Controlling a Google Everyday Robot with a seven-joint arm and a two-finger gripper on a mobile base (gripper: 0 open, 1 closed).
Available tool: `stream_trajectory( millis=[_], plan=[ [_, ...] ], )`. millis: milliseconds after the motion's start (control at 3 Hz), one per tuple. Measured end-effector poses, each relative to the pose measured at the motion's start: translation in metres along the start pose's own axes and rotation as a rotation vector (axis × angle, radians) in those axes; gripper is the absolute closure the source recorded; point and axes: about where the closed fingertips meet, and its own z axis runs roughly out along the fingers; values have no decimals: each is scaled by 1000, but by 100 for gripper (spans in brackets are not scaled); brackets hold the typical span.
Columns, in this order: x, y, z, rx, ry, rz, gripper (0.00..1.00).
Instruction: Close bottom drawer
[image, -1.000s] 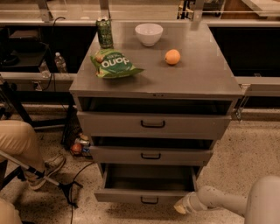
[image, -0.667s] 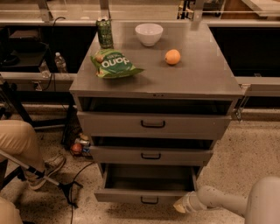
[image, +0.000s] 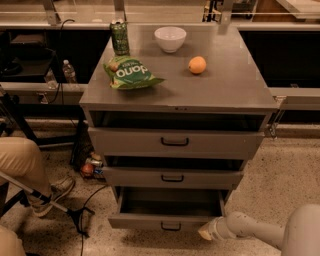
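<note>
The bottom drawer (image: 165, 221) is the lowest and narrowest of three grey drawers. It stands pulled out, its plain box interior is empty, and a small black bar handle (image: 171, 227) sits on its front panel. My gripper (image: 207, 232) is at the end of the white arm (image: 260, 232) coming in from the lower right. It sits low, right at the right end of the drawer's front panel. Whether it touches the panel is unclear.
The top drawer (image: 175, 142) and middle drawer (image: 172, 177) stick out slightly. On the cabinet top (image: 235, 85) are a green can (image: 119, 37), a green chip bag (image: 130, 74), a white bowl (image: 170, 38) and an orange (image: 197, 64). A person's leg (image: 25, 165) and cables are at the left.
</note>
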Motion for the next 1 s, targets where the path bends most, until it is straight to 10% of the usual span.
stream_trajectory(
  millis=[1000],
  plan=[
    [-21,-35,15,72,-64,37,100]
  ],
)
